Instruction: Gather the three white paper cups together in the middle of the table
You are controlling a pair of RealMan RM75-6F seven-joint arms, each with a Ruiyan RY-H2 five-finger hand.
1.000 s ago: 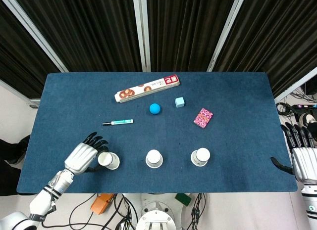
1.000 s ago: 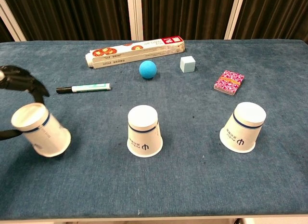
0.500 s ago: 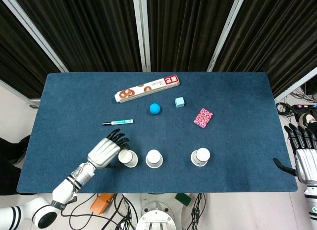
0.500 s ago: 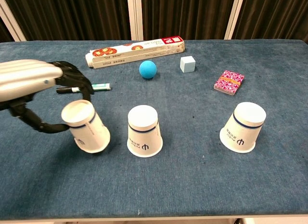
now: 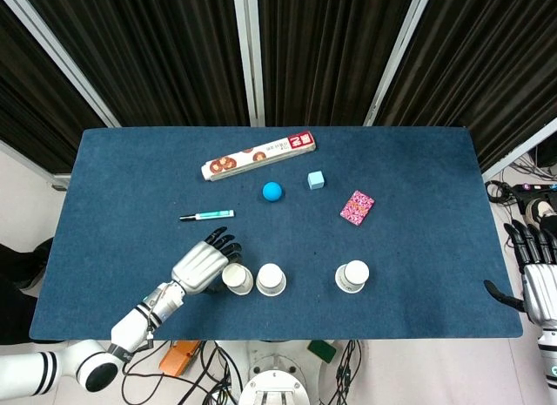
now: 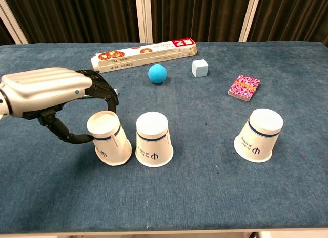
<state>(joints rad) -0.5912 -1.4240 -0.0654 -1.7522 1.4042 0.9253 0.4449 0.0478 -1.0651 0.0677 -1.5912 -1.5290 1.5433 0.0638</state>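
Three white paper cups, each with a dark blue band and printed logo, stood upside down in a row near my edge of the table. The left cup (image 5: 237,279) (image 6: 108,137) leaned slightly, just beside the middle cup (image 5: 271,280) (image 6: 153,138). The right cup (image 5: 352,276) (image 6: 259,134) sat well apart from them, also tilted a little.

Open blue cloth table (image 5: 418,248) between the middle upside-down white paper cup (image 6: 153,138) and the right upside-down white paper cup (image 6: 259,134); room there for a hand; no gap between the middle cup and the left white paper cup (image 6: 108,137), flanked by the left hand (image 6: 48,92); behind, blue ball (image 6: 157,73), pale blue cube (image 6: 200,68), pink patterned card box (image 6: 244,87) well apart.
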